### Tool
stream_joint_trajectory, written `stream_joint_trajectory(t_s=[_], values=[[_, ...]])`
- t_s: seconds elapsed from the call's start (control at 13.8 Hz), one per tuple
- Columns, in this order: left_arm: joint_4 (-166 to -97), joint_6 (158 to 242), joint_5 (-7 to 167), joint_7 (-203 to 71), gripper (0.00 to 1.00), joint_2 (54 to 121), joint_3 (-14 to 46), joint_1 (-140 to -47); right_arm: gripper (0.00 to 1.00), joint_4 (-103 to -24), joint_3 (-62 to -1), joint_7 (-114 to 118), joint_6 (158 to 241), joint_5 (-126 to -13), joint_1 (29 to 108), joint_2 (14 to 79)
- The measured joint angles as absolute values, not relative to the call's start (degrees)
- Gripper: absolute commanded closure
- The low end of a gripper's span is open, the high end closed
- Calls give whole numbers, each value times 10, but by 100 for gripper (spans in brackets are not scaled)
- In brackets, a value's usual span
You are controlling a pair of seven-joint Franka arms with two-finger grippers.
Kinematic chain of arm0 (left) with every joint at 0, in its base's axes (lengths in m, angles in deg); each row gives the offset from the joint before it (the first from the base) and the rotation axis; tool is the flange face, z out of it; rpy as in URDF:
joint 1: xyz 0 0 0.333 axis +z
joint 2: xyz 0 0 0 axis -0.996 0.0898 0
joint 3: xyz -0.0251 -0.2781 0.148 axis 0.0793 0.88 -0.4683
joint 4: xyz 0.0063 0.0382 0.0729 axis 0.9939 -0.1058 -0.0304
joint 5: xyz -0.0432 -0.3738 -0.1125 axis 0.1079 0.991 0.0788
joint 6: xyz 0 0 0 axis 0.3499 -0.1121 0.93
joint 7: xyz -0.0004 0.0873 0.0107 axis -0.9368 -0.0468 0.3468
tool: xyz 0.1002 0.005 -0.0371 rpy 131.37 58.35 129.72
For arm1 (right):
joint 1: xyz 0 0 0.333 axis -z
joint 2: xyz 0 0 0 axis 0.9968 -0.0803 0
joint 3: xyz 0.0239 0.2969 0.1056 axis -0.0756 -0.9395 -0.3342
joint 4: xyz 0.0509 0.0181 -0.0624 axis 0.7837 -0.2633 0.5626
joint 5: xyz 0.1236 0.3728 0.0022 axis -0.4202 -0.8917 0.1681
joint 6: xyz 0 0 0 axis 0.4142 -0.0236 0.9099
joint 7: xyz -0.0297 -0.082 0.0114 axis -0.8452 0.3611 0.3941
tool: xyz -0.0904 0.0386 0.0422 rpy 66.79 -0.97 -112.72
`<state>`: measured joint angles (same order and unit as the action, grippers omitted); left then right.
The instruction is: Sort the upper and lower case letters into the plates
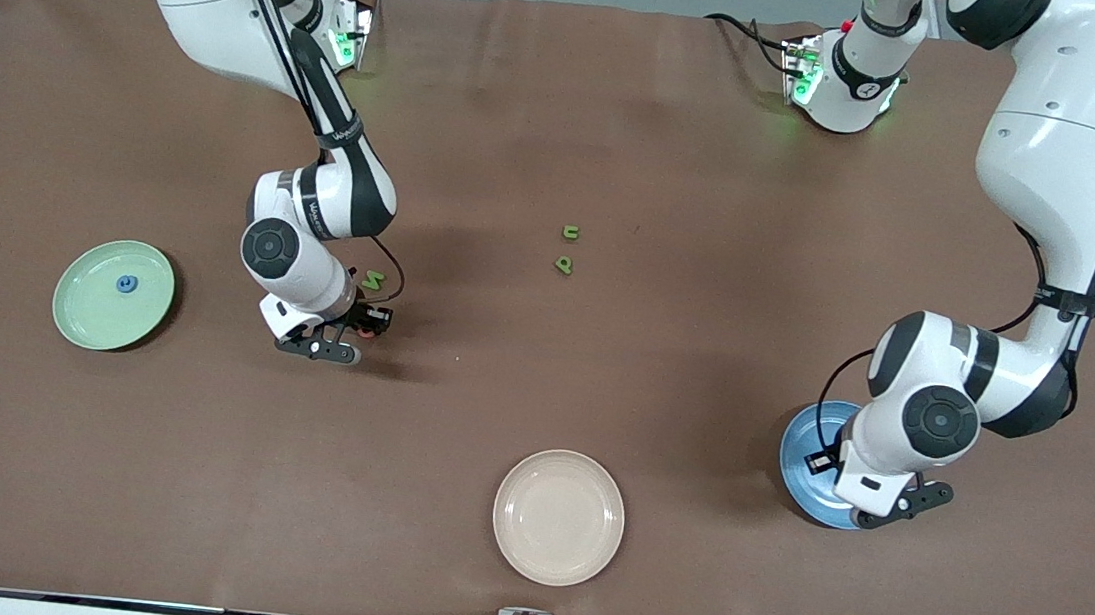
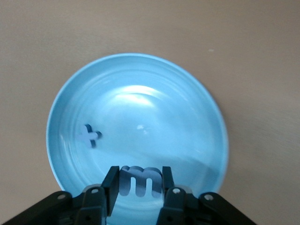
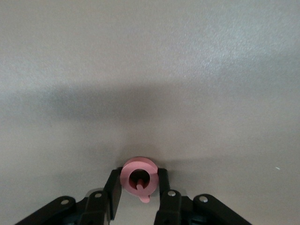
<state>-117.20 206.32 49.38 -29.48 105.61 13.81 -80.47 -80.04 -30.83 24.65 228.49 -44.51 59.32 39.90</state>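
My left gripper hangs over the blue plate, letting go of a blue lower case letter m with a finger against each side. A second small blue letter lies in that plate. The right gripper is low at the table, between the pale green plate and the table's middle, shut on the pink upper case letter Q. A blue letter lies in the green plate. A green M lies just beside the right gripper.
Two more green letters lie near the table's middle. A cream plate sits near the front edge. The left arm's hand covers part of the blue plate in the front view.
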Motion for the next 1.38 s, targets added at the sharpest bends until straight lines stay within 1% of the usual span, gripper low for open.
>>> stream_joint_trajectory(t_s=[0.07,0.22,0.36,0.51,0.65,0.8,0.87,1.02,1.16,1.23,1.38], values=[[-1182,2075,494,-299,1,1057,138,-798,80,-796,-304,246,2280,-445,593,402],[-1189,2080,494,-299,1,1057,140,-795,80,-781,-278,242,2223,-427,593,425],[-1189,2064,494,-296,1,1049,158,-797,80,-774,-232,212,2153,-397,595,467],[-1189,2019,494,-261,4,1029,206,-800,80,-777,-192,143,2097,-389,613,506],[-1198,1993,494,-191,8,1012,264,-807,80,-783,-178,63,2073,-386,661,526],[-1222,1989,494,-111,11,1005,311,-820,80,-790,-175,-24,2073,-383,720,526],[-1234,1990,494,-72,12,1005,325,-833,80,-794,-175,-69,2076,-382,750,525],[-1251,2004,494,5,15,1006,334,-873,79,-798,-174,-144,2089,-382,803,521],[-1258,2030,494,91,19,1012,335,-927,79,-805,-175,-178,2114,-382,833,512],[-1260,2044,494,130,19,1017,335,-954,79,-811,-175,-184,2130,-382,839,504],[-1262,2064,494,189,24,1029,333,-996,79,-823,-176,-185,2169,-382,843,484]])
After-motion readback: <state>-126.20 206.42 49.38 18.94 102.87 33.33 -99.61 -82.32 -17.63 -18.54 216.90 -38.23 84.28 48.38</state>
